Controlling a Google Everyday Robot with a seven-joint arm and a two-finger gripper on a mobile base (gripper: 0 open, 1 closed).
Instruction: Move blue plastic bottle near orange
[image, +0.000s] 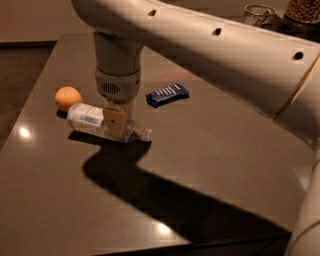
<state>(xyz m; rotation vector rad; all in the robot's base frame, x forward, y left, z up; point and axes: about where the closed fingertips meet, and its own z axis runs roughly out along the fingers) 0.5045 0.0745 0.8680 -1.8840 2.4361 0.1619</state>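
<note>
The blue plastic bottle lies on its side on the dark table, its base toward the left and its white cap pointing right. The orange sits just up and left of the bottle's base, very close to it or touching it. My gripper comes straight down from above and is opening around the bottle's neck end. One tan finger shows in front of the bottle; the other is hidden behind it.
A small flat dark-blue packet lies right of the gripper. My arm spans the upper right of the view and casts a wide shadow across the table. A glass and a bowl of nuts stand at the far right back.
</note>
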